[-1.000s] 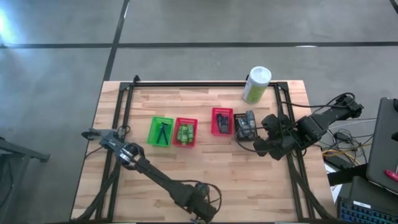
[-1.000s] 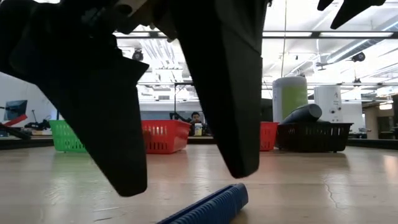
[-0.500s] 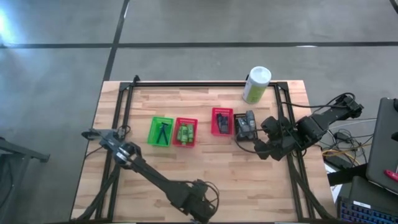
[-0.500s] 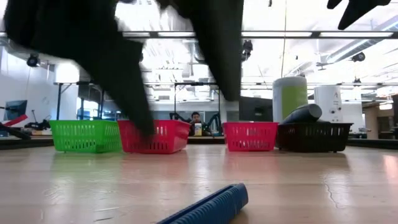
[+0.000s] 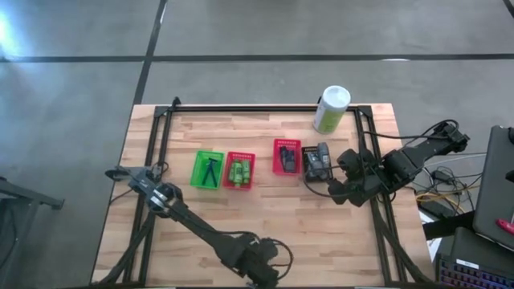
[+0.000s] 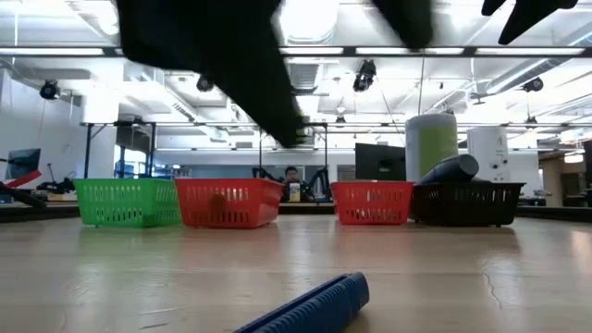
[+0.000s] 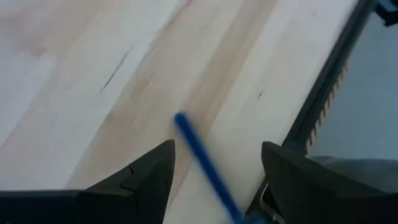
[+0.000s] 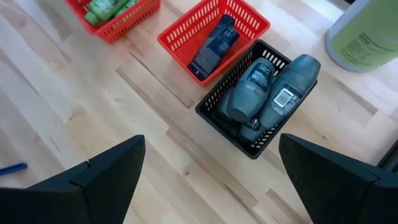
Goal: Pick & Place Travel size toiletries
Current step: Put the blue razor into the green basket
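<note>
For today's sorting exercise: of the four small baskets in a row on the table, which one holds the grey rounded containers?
The black basket, at the end of the row nearest the right gripper. Grey containers lie in it; the others are one green and two red.

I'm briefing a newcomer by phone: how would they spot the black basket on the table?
Find the tall pale green canister at the table's far edge. Nearer than it runs a row of four small mesh baskets; the black basket is the end one, beside the right gripper. Its neighbours are red or green, and only it holds grey rounded containers.
</note>
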Controlling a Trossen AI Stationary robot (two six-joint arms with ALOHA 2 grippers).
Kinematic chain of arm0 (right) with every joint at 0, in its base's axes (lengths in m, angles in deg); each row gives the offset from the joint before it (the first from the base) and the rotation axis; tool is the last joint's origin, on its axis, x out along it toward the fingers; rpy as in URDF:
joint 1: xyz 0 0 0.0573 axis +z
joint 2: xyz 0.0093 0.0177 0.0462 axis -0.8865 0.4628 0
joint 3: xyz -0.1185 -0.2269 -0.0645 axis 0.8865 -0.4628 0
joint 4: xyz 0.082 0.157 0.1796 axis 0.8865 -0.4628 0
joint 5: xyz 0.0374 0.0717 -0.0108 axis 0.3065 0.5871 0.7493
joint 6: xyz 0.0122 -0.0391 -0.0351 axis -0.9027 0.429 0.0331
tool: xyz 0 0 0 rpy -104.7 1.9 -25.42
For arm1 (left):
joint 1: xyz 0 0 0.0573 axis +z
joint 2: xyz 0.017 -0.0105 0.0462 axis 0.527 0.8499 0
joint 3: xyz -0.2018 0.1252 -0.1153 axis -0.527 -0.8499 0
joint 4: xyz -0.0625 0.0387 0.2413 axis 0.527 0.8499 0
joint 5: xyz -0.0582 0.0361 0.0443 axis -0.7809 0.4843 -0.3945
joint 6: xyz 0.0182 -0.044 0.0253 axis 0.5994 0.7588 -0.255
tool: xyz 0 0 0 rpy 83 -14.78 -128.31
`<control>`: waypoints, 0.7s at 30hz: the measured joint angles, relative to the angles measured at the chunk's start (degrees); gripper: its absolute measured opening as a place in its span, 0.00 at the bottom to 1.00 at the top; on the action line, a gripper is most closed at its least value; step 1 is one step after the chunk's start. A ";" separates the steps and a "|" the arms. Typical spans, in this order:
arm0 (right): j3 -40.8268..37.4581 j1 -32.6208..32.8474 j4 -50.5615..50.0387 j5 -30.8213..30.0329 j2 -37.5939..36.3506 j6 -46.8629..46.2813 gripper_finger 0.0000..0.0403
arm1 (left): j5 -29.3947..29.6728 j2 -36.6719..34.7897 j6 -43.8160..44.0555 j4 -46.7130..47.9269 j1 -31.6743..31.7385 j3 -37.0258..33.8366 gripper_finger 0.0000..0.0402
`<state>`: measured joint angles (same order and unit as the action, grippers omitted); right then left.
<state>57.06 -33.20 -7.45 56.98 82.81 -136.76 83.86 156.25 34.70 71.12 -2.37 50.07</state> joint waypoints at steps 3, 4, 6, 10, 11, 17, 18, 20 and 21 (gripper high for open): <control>-0.01 0.00 -0.05 -0.35 0.00 0.04 0.91 | -6.74 0.06 -0.79 -2.42 1.03 -0.69 0.57; -0.01 0.00 -0.05 -0.80 0.00 0.00 0.91 | -10.93 -0.06 -0.77 -4.02 1.47 -1.58 0.55; 0.00 0.00 -0.05 -1.40 0.00 0.02 0.91 | -18.03 -0.11 -0.82 -8.30 2.17 -4.49 0.51; -0.06 0.00 -0.09 -1.51 0.00 0.13 0.91 | -17.47 0.13 -0.35 -14.63 2.52 -8.34 0.44; -0.07 0.00 -0.16 -1.49 0.00 0.11 0.91 | -16.23 0.05 -0.03 -15.01 2.52 -8.33 0.42; -0.09 -0.04 -0.24 -1.47 0.00 0.33 0.91 | -9.65 -0.15 5.37 -12.73 2.61 -6.27 0.38; -0.09 -0.04 -0.24 -1.47 0.00 0.63 0.91 | -8.72 -0.15 6.74 -11.23 2.61 -5.64 0.38; -0.09 -0.04 -0.24 -1.48 0.00 1.38 0.91 | -7.66 -0.18 9.23 -7.83 2.61 -4.86 0.39; -0.09 -0.04 -0.24 -1.50 0.00 1.69 0.91 | -7.63 -0.18 10.23 -6.19 2.61 -4.85 0.40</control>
<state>56.97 -33.24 -7.69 55.48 82.81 -135.07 76.23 156.07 44.93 64.93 0.23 45.23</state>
